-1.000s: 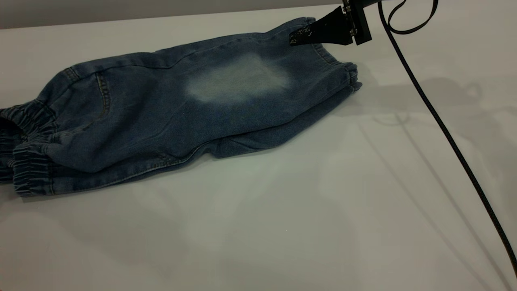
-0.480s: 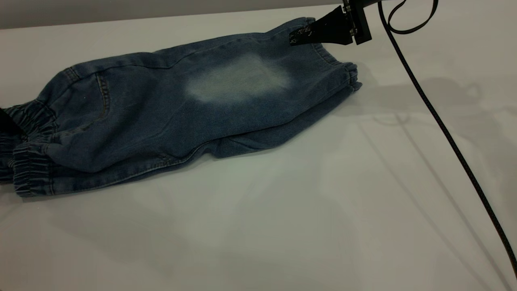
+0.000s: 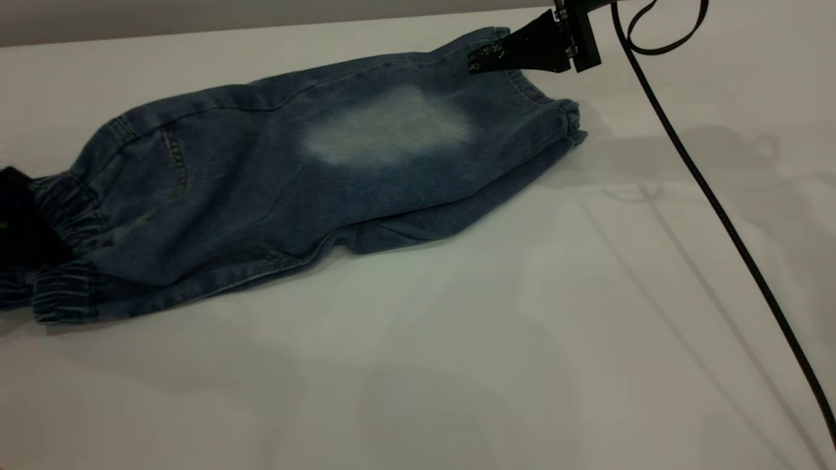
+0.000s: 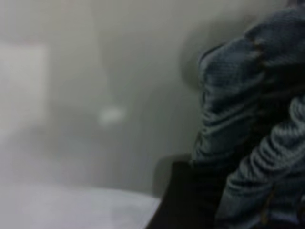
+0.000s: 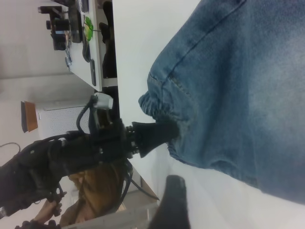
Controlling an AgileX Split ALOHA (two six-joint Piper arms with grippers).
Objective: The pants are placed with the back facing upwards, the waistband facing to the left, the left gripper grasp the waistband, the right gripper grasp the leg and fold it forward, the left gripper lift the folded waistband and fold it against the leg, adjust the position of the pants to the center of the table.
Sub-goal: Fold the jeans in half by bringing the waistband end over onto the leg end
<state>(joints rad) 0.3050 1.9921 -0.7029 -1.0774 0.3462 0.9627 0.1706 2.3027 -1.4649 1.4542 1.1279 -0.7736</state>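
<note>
The blue denim pants (image 3: 294, 170) lie folded lengthwise on the white table (image 3: 457, 365), with the leg and its whitish fade (image 3: 385, 127) on top. The gathered waistband (image 3: 68, 212) points left and the hems (image 3: 568, 121) point right. My left gripper (image 3: 23, 225) sits at the picture's left edge, shut on the waistband (image 4: 238, 109); the right wrist view shows its jaws (image 5: 157, 133) pinched onto the ruched edge (image 5: 157, 107). My right gripper (image 3: 480, 60) hovers open just above the far hem corner, holding nothing; one finger (image 5: 174, 200) shows over bare table.
A black cable (image 3: 712, 196) runs from the right arm across the table's right side. Beyond the table's left end, the right wrist view shows a bench with gear (image 5: 76, 28) and a person's hand (image 5: 45, 210). Bare tabletop stretches in front of the pants.
The left gripper has come in from the left edge onto the waistband. The waist end has shifted a little rightward and bunched. The right gripper has stayed put.
</note>
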